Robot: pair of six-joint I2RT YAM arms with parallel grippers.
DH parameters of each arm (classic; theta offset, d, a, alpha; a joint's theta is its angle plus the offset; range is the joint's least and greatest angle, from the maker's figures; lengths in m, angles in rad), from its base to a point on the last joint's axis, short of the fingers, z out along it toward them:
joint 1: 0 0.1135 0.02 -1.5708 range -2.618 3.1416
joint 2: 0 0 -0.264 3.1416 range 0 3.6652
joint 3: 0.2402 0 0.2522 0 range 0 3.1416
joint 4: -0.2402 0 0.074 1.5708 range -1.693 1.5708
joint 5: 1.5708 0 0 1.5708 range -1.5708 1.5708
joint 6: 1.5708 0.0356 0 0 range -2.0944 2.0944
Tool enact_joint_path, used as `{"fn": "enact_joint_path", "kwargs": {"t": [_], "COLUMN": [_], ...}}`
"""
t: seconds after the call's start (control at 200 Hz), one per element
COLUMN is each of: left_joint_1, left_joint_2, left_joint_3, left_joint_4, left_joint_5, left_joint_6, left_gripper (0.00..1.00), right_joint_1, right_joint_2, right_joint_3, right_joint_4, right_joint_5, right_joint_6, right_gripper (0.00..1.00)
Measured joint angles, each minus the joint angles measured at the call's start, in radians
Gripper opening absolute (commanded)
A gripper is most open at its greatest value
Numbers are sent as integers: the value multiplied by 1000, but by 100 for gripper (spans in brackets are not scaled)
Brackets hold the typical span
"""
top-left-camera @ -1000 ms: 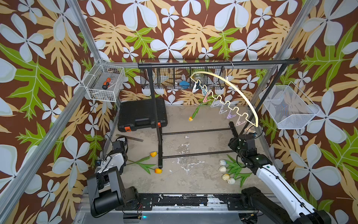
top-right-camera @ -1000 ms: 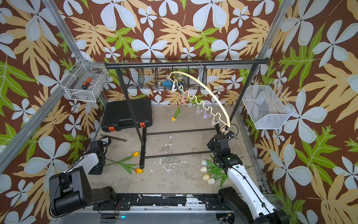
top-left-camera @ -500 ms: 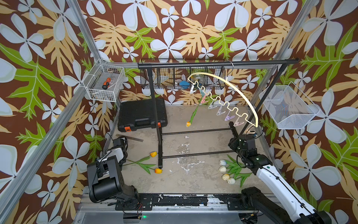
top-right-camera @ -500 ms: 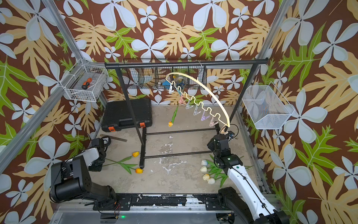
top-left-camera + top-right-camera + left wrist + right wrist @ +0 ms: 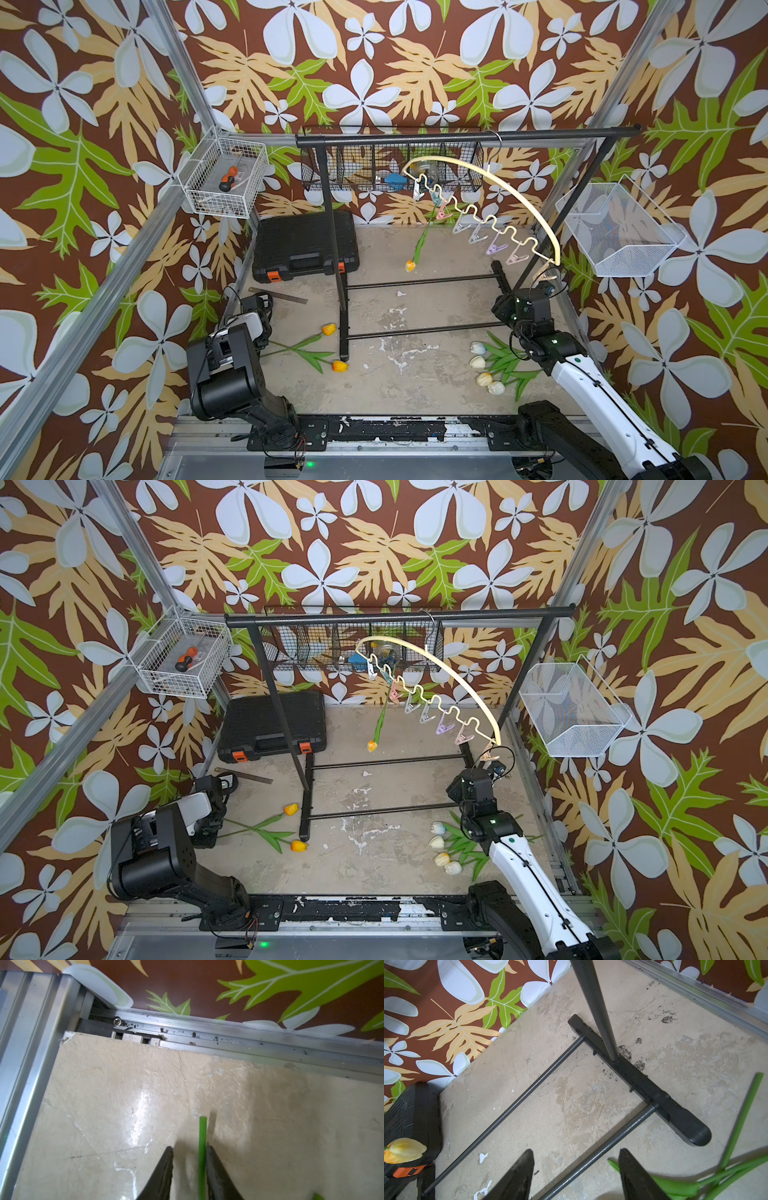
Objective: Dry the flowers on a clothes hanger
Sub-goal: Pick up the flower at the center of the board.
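Taking up a tulip stem (image 5: pixel 202 1136)
My left pincer (image 5: pixel 189 1147), part-open, straddles it, seemingly unclamped; next: squeeze, then lift to the clothes hanger (image 5: pixel 444 159).

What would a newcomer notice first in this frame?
The cream clothes hanger, strung with pastel clothespins, hangs from the black garment rack, with one orange tulip dangling head-down from it. Two orange tulips on the floor lie by the left gripper, and a bunch of white tulips lies beside the right arm.
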Motion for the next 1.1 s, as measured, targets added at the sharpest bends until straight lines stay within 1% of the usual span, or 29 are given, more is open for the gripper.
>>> {"fn": "enact_joint_path", "kwargs": {"t": [0.05, 0.085, 0.315, 0.41, 0.505, 0.616, 0.676, 0.751, 0.806, 0.881, 0.951, 1.101], "left_joint_1": [5, 7, 11, 11, 11, 12, 15, 27, 31, 33, 34, 34], "left_joint_2": [1, 0, -50, -77, -74, -39, -12, 14, 23, 22, 16, -27], "left_joint_3": [-1, -2, -34, -34, -29, -24, -19, -3, 2, 1, -2, -4], "left_joint_4": [0, 3, 48, 56, 60, 64, 65, 78, 85, 78, 77, 66], "left_joint_5": [5, 5, 27, 30, 31, 34, 26, 16, 13, 8, 9, 58], "left_joint_6": [3, 4, 55, 60, 63, 63, 60, 58, 60, 63, 63, 82], "left_gripper": [44, 46, 49, 48, 47, 43, 39, 25, 18, 15, 9, 5], "right_joint_1": [0, 0, -2, -2, -2, -2, -2, -2, -2, -3, -5, -5], "right_joint_2": [-3, -5, -13, -12, -5, -3, -3, -3, -4, -5, -5, -4], "right_joint_3": [0, 0, 0, -5, -5, -5, -4, -2, -1, -1, 0, 8], "right_joint_4": [0, -1, -3, 0, 4, 3, 3, 2, 2, 2, 2, 2], "right_joint_5": [0, 0, -2, -5, -19, -22, -22, -21, -21, -21, -22, -25], "right_joint_6": [-5, -9, -14, -14, -14, -15, -15, -18, -19, -19, -19, -19], "right_gripper": [66, 66, 66, 66, 66, 67, 66, 66, 66, 66, 67, 66]}}
